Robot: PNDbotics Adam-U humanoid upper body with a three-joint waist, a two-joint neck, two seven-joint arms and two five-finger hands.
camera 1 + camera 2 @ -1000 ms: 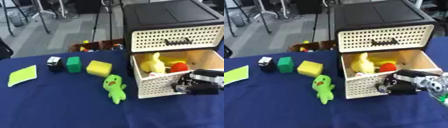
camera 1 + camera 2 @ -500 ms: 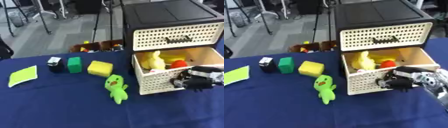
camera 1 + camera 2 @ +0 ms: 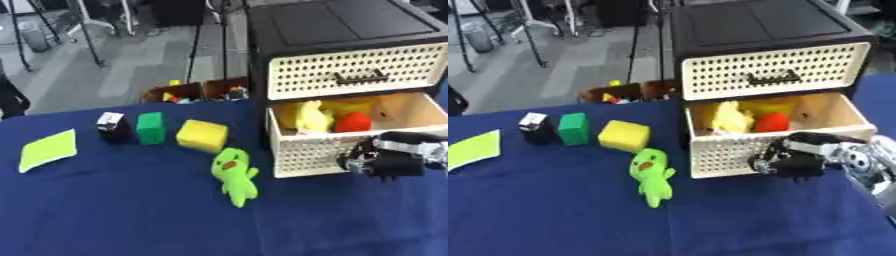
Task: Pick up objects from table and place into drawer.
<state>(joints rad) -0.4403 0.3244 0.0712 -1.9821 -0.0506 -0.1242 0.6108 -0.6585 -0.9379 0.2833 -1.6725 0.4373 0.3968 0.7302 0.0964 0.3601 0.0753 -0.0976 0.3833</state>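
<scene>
One robot hand (image 3: pixel 794 162), the right, shows in the frames; it sits against the perforated front of the open lower drawer (image 3: pixel 726 155), its dark fingers curled, though whether they grip the drawer's edge or merely rest on it cannot be told. The right eye view shows more of its silver forearm running off to the lower right, while the left eye view cuts it at the wrist. The cabinet (image 3: pixel 341 30) has two drawers: the upper drawer (image 3: pixel 359 75) closed, the lower pulled out and holding three soft shapes, a pale yellow toy (image 3: pixel 308 116), a red object (image 3: pixel 353 121) and a deeper yellow thing (image 3: pixel 348 106) behind them. Five objects lie on the blue desk (image 3: pixel 114 210): a green duck toy (image 3: pixel 234 174) nearest the drawer, then a yellow block (image 3: pixel 202 135), a green block (image 3: pixel 150 128), a small black-and-white object (image 3: pixel 110 124) and a flat lime sheet (image 3: pixel 47 149) far left. The right eye view crops that sheet at its edge.
</scene>
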